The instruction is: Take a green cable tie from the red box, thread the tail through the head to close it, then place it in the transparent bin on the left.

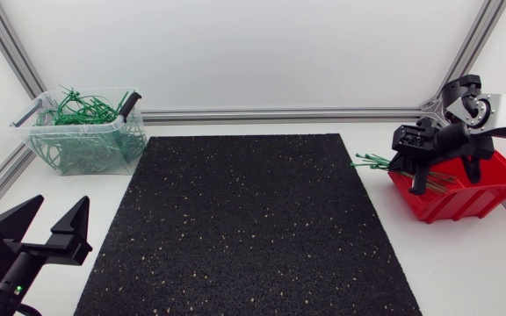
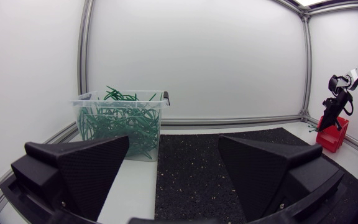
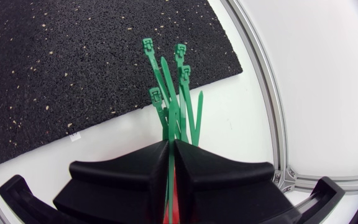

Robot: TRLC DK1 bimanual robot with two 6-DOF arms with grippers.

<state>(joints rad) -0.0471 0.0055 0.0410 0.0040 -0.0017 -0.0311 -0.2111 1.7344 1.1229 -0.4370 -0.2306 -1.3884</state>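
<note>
The right pincer (image 3: 171, 144), its matte wedges clenched on several slim green cable ties (image 3: 171, 118), hangs over the glossy red box (image 1: 464, 200). The left pincer (image 1: 60, 206) stands released beside the speckled black mat (image 1: 244, 228).

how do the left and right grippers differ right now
The left gripper is open and empty; the right gripper is shut on several green cable ties. The left gripper sits beside the mat; the right gripper is at the red box. Both are matte black.
</note>
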